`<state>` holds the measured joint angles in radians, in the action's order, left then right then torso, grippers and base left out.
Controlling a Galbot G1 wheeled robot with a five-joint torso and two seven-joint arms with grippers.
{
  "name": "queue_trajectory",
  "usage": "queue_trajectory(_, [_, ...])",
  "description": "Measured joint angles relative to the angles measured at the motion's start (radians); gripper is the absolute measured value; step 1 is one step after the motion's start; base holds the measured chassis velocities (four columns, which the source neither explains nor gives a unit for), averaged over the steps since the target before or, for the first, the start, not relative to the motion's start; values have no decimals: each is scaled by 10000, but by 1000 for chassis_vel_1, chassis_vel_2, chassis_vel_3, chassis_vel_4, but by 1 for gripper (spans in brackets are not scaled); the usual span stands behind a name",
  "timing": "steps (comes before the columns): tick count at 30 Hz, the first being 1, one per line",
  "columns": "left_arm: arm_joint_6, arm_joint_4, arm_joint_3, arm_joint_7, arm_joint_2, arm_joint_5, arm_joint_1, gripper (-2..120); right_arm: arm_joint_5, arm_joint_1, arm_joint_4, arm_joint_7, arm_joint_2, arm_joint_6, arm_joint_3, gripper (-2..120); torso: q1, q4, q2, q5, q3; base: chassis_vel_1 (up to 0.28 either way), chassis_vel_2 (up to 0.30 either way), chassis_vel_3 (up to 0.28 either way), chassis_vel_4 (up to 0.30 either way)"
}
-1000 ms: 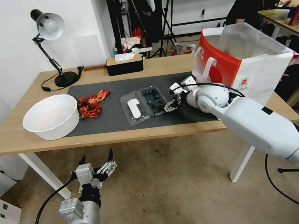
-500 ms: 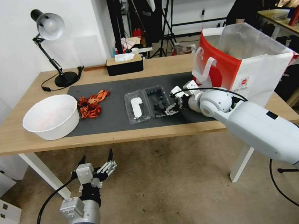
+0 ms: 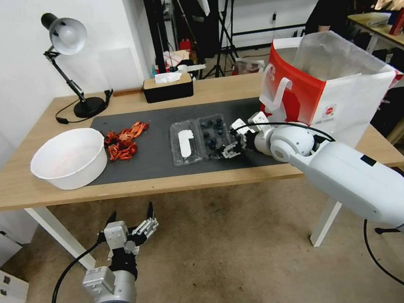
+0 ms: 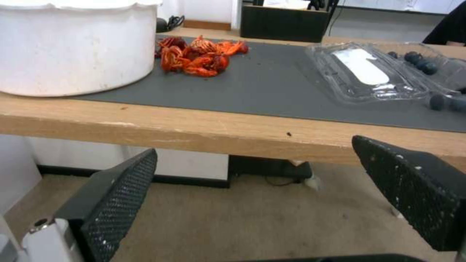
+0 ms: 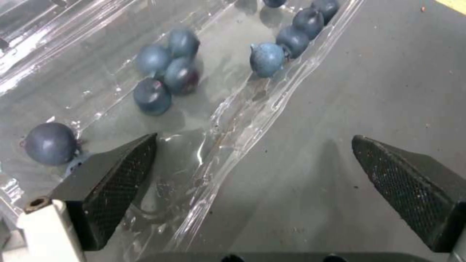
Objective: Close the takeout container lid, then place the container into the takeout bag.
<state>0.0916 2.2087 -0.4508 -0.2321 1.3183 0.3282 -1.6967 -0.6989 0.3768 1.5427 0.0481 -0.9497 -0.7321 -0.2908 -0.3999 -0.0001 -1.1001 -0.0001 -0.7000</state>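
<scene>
Small clear plastic clamshell takeout container point(image 3: 214, 136) with dark blueberries lies open, flat on dark grey mat point(image 3: 158, 122), mid-table toward front edge. Clear lid point(image 3: 185, 143) with oblong white label beside it, toward robot's left. Right gripper point(image 3: 234, 142) spread wide, one finger over container's rim, other over mat. Red-and-white paper takeout bag point(image 3: 334, 93) upright at table's right end. Left gripper point(image 3: 131, 221) spread, below front edge.

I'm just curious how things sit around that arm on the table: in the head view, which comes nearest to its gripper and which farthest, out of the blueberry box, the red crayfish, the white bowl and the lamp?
From the right gripper:
1. Takeout container, right at its fingertips.
2. Crayfish, mid-mat, leftward.
3. White bowl, left end.
4. Lamp, far left corner.
</scene>
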Motion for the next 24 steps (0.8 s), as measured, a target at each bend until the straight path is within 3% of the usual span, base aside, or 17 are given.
queue_trajectory(24, [8, -2, 58, -8, 3, -110, -6, 100, -533, -50, 215, -681, -61, -63, 222, 100, 0, 1, 3, 1, -1, 0, 0, 0, 0])
